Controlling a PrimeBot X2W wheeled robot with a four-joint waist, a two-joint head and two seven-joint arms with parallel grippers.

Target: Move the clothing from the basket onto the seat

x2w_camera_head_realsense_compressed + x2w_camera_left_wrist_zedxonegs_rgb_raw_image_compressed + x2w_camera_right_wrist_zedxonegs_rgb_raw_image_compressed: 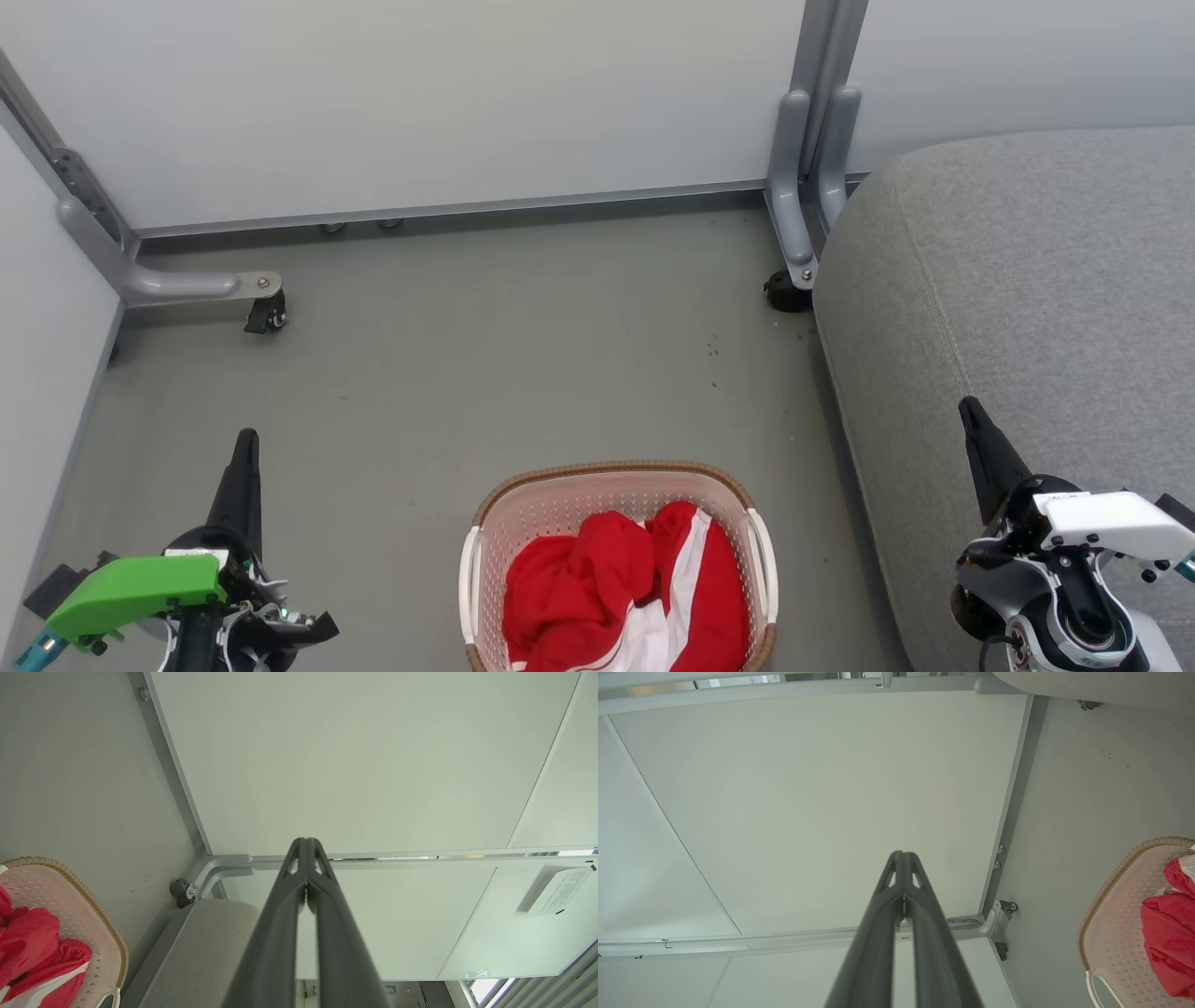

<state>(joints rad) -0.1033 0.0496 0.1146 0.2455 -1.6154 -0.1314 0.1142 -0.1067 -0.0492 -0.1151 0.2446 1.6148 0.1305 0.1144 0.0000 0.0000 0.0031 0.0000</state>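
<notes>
The soft bright red clothing with white parts [616, 588] lay bunched up inside the oval cream-white plastic basket with little holes and a brown woven-look rim [611, 464]. The basket stood on the plain grey floor [523, 355], low in the middle of the head view, between the two arms. The big light grey cloth seat with rounded corners [1055, 280] was on the robot's right, near the basket but not touching it. No red cloth lay on the part of the seat that could be seen. So the job looked like it had not begun, and every bit of the moving was left to do. The left gripper with its long dark fingers [247, 443] hung over the floor to the left of the basket, well apart from it. Its two fingers were pressed together with nothing between them. The right gripper [971, 415] was over by the seat, and its fingers were pressed tight and empty too. Neither one touched the clothing or the basket. How many pieces made up the red heap could not be told. A gripper would need to open, reach down into the basket, grab some red cloth, lift it out and carry it right onto the seat, again and again until the basket was empty.
</notes>
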